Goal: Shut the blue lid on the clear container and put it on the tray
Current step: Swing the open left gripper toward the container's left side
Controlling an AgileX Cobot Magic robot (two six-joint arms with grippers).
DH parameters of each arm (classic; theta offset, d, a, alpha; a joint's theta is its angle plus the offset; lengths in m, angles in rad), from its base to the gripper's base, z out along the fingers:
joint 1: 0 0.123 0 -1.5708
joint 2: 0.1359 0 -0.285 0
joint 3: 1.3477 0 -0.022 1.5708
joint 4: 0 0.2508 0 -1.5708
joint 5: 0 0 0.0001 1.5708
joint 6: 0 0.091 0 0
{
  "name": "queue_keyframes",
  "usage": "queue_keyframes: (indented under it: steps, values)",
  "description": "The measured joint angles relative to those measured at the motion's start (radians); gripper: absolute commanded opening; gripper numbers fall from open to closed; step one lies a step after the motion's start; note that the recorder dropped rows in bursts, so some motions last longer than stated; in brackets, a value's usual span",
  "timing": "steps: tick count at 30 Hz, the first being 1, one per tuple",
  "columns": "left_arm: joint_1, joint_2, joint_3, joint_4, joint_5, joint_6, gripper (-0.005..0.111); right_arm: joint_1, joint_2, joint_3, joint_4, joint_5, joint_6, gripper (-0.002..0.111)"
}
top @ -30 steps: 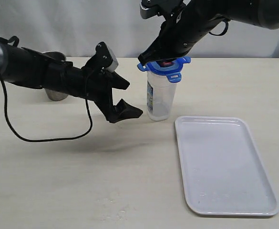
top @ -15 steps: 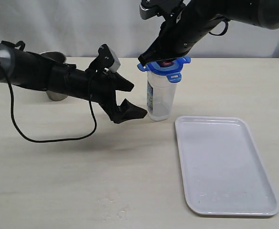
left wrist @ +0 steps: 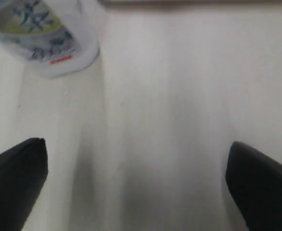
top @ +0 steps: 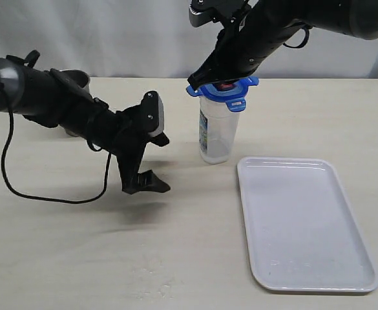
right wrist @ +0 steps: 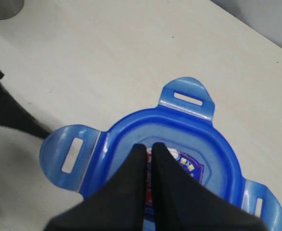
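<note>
Blue lid (top: 223, 90) sits atop the clear container (top: 218, 132), which stands on the table (top: 79, 258) just beside the white tray (top: 305, 223). We see the right gripper (right wrist: 149, 148), fingers pressed together, seemingly touching the lid's centre. The left gripper (top: 151, 161) hangs wide apart nearby, holding nothing.
</note>
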State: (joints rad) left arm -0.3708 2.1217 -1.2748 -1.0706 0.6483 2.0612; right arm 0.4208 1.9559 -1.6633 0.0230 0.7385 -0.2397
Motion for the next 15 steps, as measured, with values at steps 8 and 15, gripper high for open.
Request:
queue_keyframes:
  steps: [8,15]
  values:
    - [-0.040,-0.004,0.000,0.031,-0.585,-0.126,0.102,0.000,0.000,0.000,0.000,0.000,-0.002,0.004]
    - [-0.139,-0.006,0.000,0.110,-0.753,-0.120,0.102,0.000,0.000,0.000,0.000,0.000,-0.004,0.004]
